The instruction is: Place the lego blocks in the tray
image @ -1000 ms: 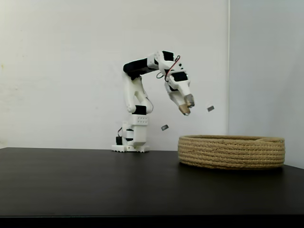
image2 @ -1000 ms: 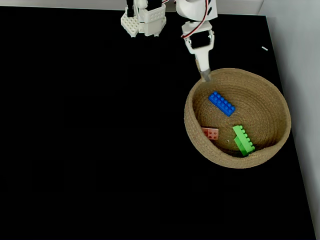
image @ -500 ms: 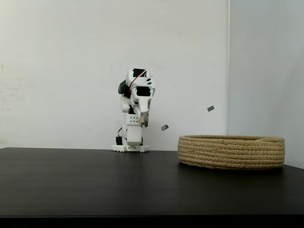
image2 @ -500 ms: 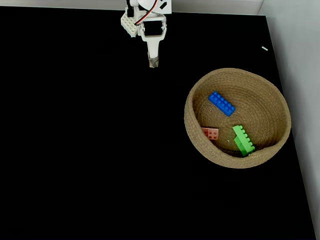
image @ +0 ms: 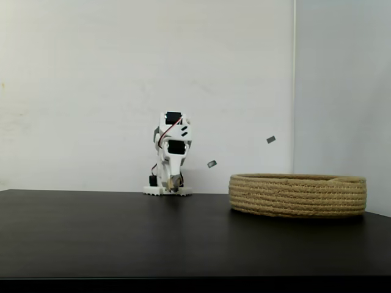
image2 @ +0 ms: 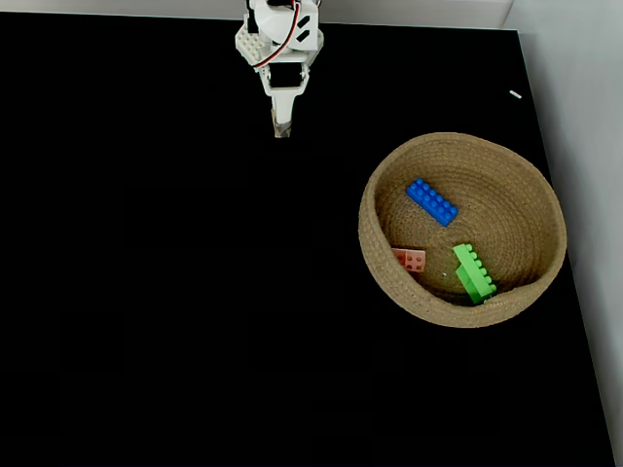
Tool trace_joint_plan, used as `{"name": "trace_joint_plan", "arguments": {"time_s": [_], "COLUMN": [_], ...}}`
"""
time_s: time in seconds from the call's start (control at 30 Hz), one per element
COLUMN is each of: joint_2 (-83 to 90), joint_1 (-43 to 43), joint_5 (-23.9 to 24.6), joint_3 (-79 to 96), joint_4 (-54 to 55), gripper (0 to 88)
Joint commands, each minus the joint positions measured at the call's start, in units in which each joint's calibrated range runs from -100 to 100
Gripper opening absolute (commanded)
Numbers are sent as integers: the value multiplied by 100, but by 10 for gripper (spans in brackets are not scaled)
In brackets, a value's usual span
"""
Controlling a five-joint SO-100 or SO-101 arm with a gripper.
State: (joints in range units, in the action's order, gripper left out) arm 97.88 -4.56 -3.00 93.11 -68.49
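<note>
Three bricks lie inside the one tray (image2: 384,199), a round basket of coiled tan rope on the black table (image2: 146,292): a blue brick (image2: 431,201) toward the far side, a green brick (image2: 474,273) near the front wall, and a pink brick (image2: 409,259) against the left wall as the view from above shows it. The white arm (image: 169,152) is folded over its base, well apart from the tray. Its gripper (image2: 281,126) points down at the table with fingers together and nothing held. Two small grey marks (image: 270,140) sit on the wall behind. No writing can be read.
</note>
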Motion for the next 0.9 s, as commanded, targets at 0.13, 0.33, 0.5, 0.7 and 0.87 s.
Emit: {"name": "trace_joint_plan", "arguments": {"time_s": [0.13, 0.33, 0.5, 0.7, 0.87], "joint_2": [83, 83, 83, 92, 92], "joint_1": [-113, -72, -22, -6, -30], "joint_5": [49, 107, 151, 195, 215], "joint_3": [-95, -104, -104, -104, -104], "joint_4": [-127, -127, -119, -127, -127], "gripper": [1, 1, 1, 1, 1]}}
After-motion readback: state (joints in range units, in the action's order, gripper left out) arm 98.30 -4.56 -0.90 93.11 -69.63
